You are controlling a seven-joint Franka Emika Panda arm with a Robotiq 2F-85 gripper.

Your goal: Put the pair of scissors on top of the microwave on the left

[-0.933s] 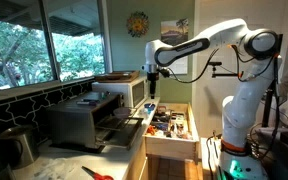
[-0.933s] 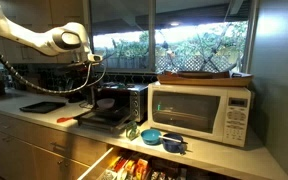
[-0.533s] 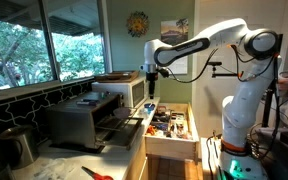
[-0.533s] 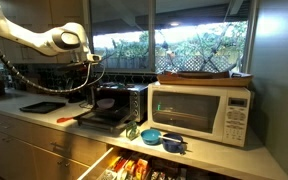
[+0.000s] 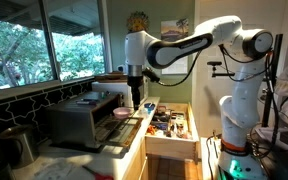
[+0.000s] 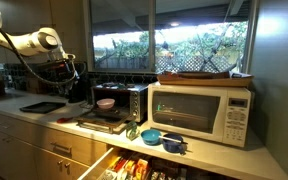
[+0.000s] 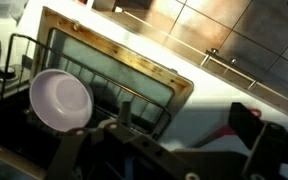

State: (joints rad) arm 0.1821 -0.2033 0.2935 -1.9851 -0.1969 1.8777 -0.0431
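The scissors [image 6: 66, 120] have red handles and lie on the counter in front of the toaster oven [image 6: 119, 100]. In the wrist view the red handles [image 7: 227, 133] show, partly behind one dark finger [image 7: 252, 122]. My gripper [image 6: 72, 78] hangs above the counter, left of the toaster oven and higher than the scissors. In an exterior view it [image 5: 134, 98] is over the oven's open door. Its jaws stand wide apart and hold nothing. The white microwave [image 6: 202, 112] stands to the right of the oven, with a wooden tray [image 6: 204, 75] on top.
A pink bowl [image 7: 62, 100] sits inside the toaster oven, whose door [image 6: 104, 124] lies open. Blue bowls [image 6: 156, 137] sit in front of the microwave. A full drawer [image 5: 169, 125] stands open below. A black tray [image 6: 41, 107] and a kettle [image 5: 19, 145] are on the counter.
The arm has moved a little further left beside the toaster oven. The scissors have not moved.
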